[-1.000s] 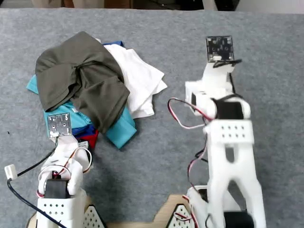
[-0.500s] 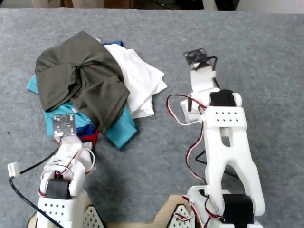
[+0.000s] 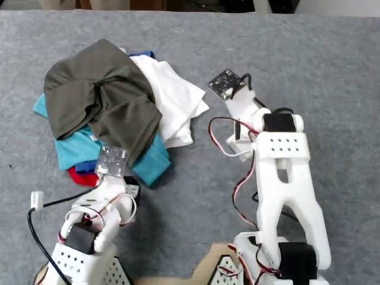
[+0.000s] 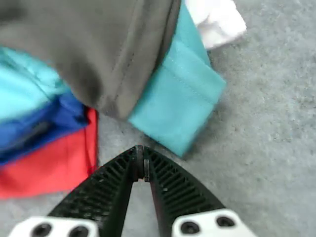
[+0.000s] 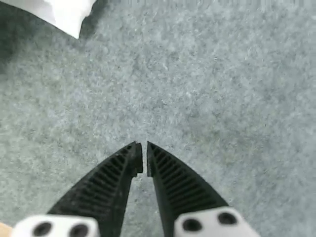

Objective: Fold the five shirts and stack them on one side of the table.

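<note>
Empty left fingers (image 4: 113, 185) and right fingers (image 5: 113, 182) pressed together; best opened wide, then pinching the grey shirt (image 3: 98, 89) by its hem

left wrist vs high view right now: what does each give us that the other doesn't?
Left wrist: the left gripper shut, tips over bare table just short of the teal shirt corner.
High view: the right arm beside the pile, the olive shirt draped on top, and the white shirt spread toward that arm.
Both: olive, teal, red shirt and blue shirt at the pile's near edge.
</note>
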You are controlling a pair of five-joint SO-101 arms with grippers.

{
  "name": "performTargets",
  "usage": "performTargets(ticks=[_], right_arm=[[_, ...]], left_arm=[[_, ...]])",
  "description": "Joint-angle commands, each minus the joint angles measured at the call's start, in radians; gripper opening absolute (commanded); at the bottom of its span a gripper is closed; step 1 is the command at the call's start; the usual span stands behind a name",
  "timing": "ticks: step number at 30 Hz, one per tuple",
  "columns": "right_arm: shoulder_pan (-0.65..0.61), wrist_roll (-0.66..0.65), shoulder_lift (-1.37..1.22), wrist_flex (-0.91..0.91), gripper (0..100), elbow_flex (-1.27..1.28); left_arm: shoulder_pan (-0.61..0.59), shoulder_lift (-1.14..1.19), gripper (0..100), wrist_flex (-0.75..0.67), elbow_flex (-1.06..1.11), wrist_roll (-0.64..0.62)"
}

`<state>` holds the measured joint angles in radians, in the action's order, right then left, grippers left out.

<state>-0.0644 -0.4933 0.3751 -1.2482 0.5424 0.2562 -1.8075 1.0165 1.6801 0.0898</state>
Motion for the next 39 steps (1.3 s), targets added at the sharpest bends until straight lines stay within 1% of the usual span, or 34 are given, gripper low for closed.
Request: performTargets(ticks=[1,4,6,7,10,13,17,19,21,22,25,28,31,33,36,39], right_arm=[[0.005,-0.009,0.025,-0.115,4.1,-0.12],[-0.004,-0.006,0.025,-0.183,4.1,-0.2],[-0.008,-0.003,0.025,-0.209,5.7,-0.236],[-0.01,-0.003,0.025,-0.222,8.4,-0.249],[-0.03,-0.008,0.025,-0.259,19.8,-0.28],[-0.053,-0.003,0.025,-0.282,27.4,-0.312],[-0.073,-0.003,0.001,-0.331,28.9,-0.36],[-0.073,-0.002,-0.033,-0.361,28.9,-0.389],[-0.07,0.006,-0.07,-0.379,29.0,-0.423],[-0.07,0.018,-0.087,-0.385,28.9,-0.44],[-0.071,0.032,-0.142,-0.419,28.9,-0.493],[-0.067,0.068,-0.193,-0.436,28.9,-0.544],[-0.067,0.068,-0.234,-0.442,28.9,-0.581],[-0.067,0.068,-0.257,-0.442,28.9,-0.601],[-0.067,0.068,-0.286,-0.436,28.9,-0.613],[-0.067,0.068,-0.308,-0.417,28.9,-0.615]], left_arm=[[-0.138,-0.004,2,-0.14,-0.028,0.138],[-0.282,0.001,2,-0.226,-0.089,0.236],[-0.347,0.002,2,-0.239,-0.126,0.296],[-0.365,0.002,3,-0.232,-0.147,0.305],[-0.39,0.004,8,-0.195,-0.221,0.258],[-0.393,0.045,11,-0.175,-0.298,0.203],[-0.397,0.248,13,-0.18,-0.433,0.198],[-0.397,0.401,14,-0.175,-0.539,0.192],[-0.397,0.576,14,-0.16,-0.657,0.16],[-0.397,0.661,15,-0.127,-0.723,0.152],[-0.382,0.917,15,0.043,-0.942,0.149],[-0.399,1.153,15,0.138,-1.145,0.144],[-0.4,1.379,16,0.239,-1.352,0.068],[-0.4,1.532,20,0.313,-1.487,0.02],[-0.4,1.753,32,0.443,-1.699,-0.069],[-0.4,1.951,36,0.543,-1.912,-0.152]])
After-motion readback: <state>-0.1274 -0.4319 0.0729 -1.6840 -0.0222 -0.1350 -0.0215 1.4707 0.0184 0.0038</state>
